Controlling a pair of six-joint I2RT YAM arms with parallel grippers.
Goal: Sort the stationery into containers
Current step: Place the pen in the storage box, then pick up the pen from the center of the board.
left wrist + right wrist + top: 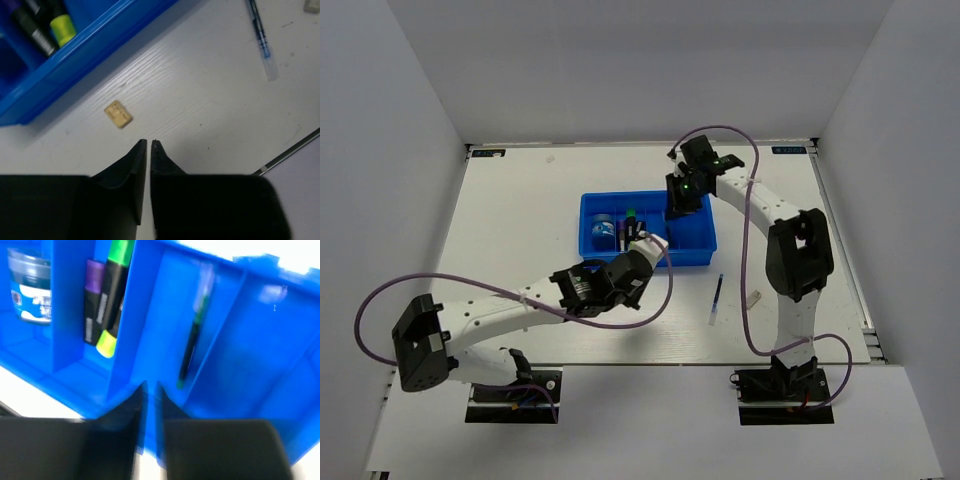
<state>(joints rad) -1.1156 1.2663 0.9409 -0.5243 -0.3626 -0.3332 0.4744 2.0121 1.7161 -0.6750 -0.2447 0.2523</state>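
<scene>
Black fingers of the left gripper (pixel 149 142) fill the bottom of the left wrist view, tips almost together with only a thin slit between them, gripping nothing. The tiny tan block (pixel 118 114) lies on the white table (pixel 200 100) just beside those tips, not between them, close to the near wall of the blue tray (pixel 100 37). A descent from here would likely miss the block or flick it away. The blue-tipped pen (pixel 260 37) and pale grey block (pixel 312 5) lie on the table further right. The right gripper (pixel 151 385) hangs low over the tray's dividers, jaws narrowly parted and apparently empty, though that view is blurred. It could catch a divider and drag the tray, disturbing the markers (pixel 107 295) and blue-labelled jar (pixel 30 287) inside.
</scene>
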